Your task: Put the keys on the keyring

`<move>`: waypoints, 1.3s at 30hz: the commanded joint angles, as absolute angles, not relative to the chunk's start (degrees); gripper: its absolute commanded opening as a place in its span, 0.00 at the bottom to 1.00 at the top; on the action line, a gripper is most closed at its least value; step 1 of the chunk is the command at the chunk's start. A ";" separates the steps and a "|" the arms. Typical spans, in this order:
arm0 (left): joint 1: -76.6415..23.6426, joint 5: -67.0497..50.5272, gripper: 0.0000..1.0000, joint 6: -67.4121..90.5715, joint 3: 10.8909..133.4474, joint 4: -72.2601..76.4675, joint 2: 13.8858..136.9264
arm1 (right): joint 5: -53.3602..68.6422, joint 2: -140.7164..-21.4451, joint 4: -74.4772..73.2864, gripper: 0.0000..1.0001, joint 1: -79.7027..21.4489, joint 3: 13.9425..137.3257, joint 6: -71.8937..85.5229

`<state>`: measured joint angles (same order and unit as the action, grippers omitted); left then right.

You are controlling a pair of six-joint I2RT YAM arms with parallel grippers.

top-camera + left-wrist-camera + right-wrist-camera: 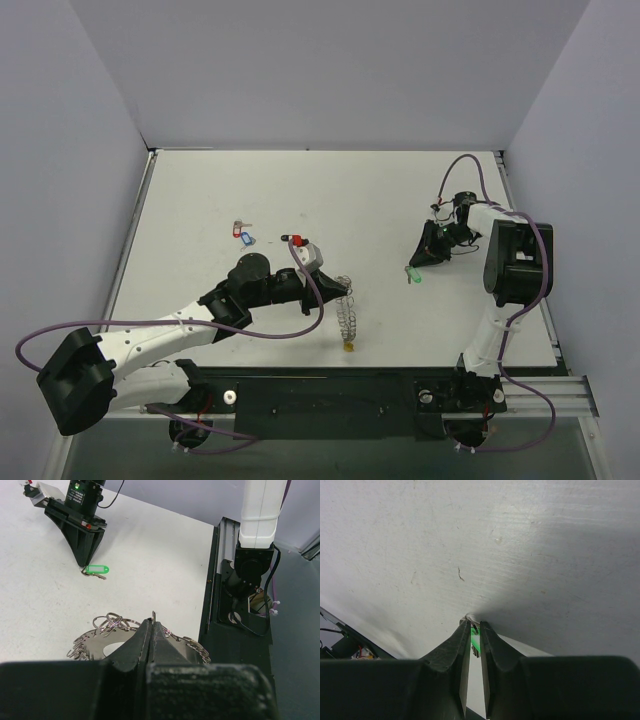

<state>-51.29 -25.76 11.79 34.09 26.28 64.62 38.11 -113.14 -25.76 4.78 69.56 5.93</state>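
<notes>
The keyring (346, 318), a silvery disc fringed with small loops and bearing a yellow tag (348, 346), hangs in the air from my left gripper. My left gripper (340, 292) is shut on its rim; in the left wrist view one thin loop pokes up between the closed tips (152, 622) and the ring (97, 641) spreads out beneath. A green key (414, 274) lies on the table at right. My right gripper (415, 265) points down on its ring end (96, 570). In the right wrist view the jaws (474, 625) stand narrow, part open over the green tag's ring end.
A blue key (246, 239) with a second small key (237, 227) beside it and a red key (296, 240) lie behind the left arm. The black base rail (330, 395) runs along the near edge. Grey walls enclose the table on three sides.
</notes>
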 commanded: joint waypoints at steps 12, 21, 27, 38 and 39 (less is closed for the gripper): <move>-51.68 -26.10 0.00 12.30 35.42 29.00 63.90 | 39.81 -110.65 -26.10 0.13 5.01 68.91 4.66; -51.85 -26.19 0.00 12.39 35.42 29.09 64.07 | 41.83 -110.92 -25.66 0.15 5.10 68.73 5.01; -51.86 -26.10 0.00 12.39 35.42 29.27 64.34 | 42.98 -110.48 -25.31 0.15 5.45 68.73 5.19; -51.86 -26.19 0.00 12.13 35.86 28.83 64.51 | 39.90 -111.36 -26.72 0.15 4.83 69.26 4.22; -51.86 -26.19 0.00 12.13 35.95 28.83 64.51 | 39.90 -111.62 -26.72 0.15 4.83 69.26 4.22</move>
